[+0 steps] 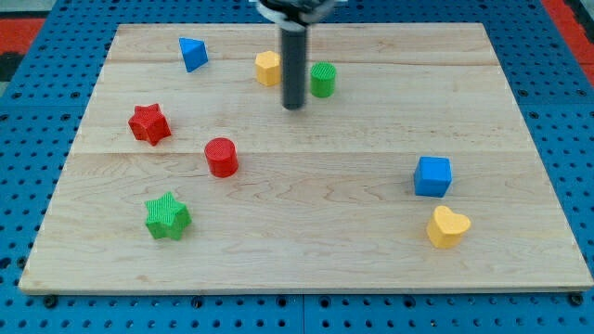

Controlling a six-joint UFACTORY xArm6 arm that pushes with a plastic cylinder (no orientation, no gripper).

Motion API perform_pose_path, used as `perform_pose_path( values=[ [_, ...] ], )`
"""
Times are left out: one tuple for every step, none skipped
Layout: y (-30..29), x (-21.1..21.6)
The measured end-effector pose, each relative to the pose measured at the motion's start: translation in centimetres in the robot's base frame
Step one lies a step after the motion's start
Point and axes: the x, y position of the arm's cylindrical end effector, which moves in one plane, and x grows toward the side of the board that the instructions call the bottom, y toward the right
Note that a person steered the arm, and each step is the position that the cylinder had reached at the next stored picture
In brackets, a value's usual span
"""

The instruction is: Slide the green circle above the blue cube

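The green circle (322, 80) is a small green cylinder near the board's top middle. The blue cube (432, 176) sits at the view's right, well below and to the right of the circle. My tip (294, 106) is the lower end of the dark rod. It stands just left of and slightly below the green circle, close to it, between it and the yellow block (268, 68).
On the wooden board (306, 269) are also a blue triangular block (192, 54) at top left, a red star (148, 123), a red cylinder (221, 157), a green star (167, 216) at lower left and a yellow heart (447, 226) below the blue cube.
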Motion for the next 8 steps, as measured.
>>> perform_pose_path(
  values=[
    [0.0, -2.6],
    [4.5, -3.1],
    [9.0, -3.0],
    [8.4, -4.0],
    [14.0, -0.4],
    [17.5, 1.4],
    [14.8, -0.3],
    [19.2, -1.9]
  ],
)
